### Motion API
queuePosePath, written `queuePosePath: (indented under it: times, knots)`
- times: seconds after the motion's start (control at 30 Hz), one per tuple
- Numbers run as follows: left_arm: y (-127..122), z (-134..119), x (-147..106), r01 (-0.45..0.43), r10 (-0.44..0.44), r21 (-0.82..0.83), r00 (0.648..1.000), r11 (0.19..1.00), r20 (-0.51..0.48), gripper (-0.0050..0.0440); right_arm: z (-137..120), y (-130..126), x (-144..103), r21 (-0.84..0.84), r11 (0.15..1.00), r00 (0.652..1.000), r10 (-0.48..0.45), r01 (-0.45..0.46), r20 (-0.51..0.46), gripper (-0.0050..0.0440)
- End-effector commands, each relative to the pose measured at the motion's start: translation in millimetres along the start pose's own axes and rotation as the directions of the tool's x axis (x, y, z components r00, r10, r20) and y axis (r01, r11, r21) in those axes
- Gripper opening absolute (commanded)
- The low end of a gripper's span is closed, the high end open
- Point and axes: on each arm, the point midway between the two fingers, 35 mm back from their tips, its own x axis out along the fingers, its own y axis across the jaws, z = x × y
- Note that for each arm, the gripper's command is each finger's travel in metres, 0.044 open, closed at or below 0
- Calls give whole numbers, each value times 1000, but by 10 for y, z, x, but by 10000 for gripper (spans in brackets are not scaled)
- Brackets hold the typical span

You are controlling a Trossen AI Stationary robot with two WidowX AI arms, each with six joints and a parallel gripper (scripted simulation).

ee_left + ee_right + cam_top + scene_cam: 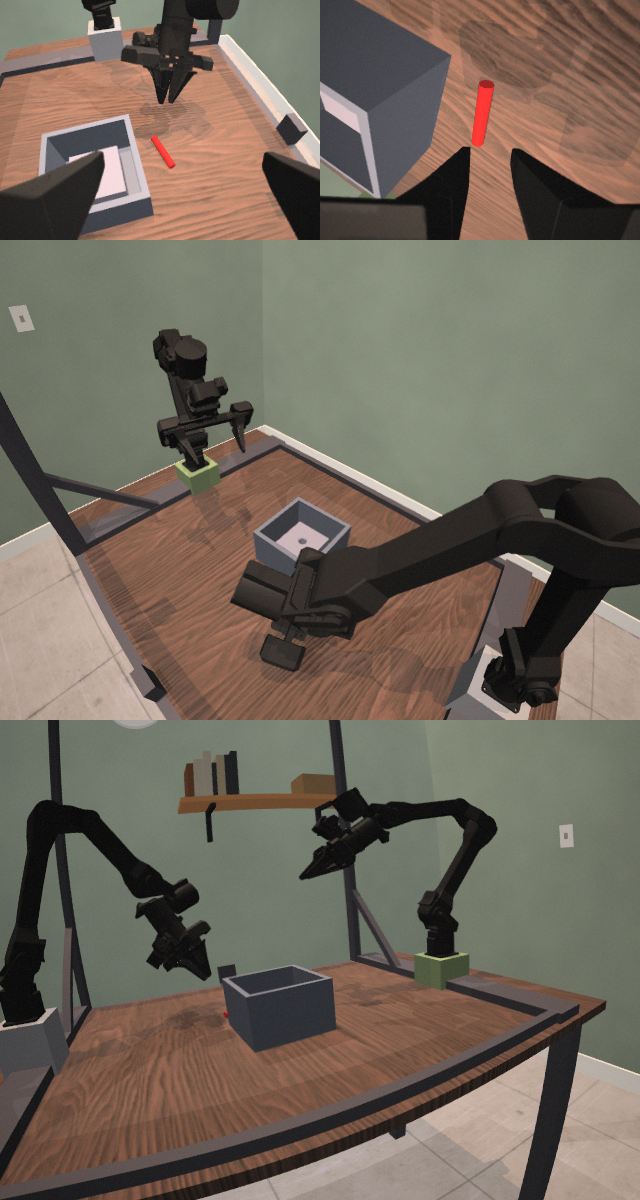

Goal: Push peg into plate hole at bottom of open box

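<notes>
The red peg (483, 113) lies flat on the wooden table beside the outer wall of the open grey box (302, 539); it also shows in the left wrist view (163, 151). A pale plate with a small round hole (302, 540) sits on the box's floor. My right gripper (490, 155) hangs above the table with its fingers a little apart and nothing between them; the peg's near end lies just past its tips. In the left wrist view the right gripper (168, 97) points down beyond the peg. My left gripper (217, 449) is wide open and empty, high above the table's far side.
The left arm stands on a green block (440, 969), the right arm on a grey block (31, 1040). A small dark block (291, 128) sits by the table's raised rim. Dark frame posts (343, 849) rise at the table's back.
</notes>
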Motion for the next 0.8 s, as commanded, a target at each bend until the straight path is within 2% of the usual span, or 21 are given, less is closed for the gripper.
queuePosePath:
  times: [0.0,0.77]
  knots:
    - [-3,61,-37,1,-1,-1,1000,1000,20,440,-33,25,92,24,1000,1000,10,-10,-1,110]
    - [-3,61,-37,1,-1,-1,1000,1000,20,440,-58,28,652,57,998,1000,24,-25,8,110]
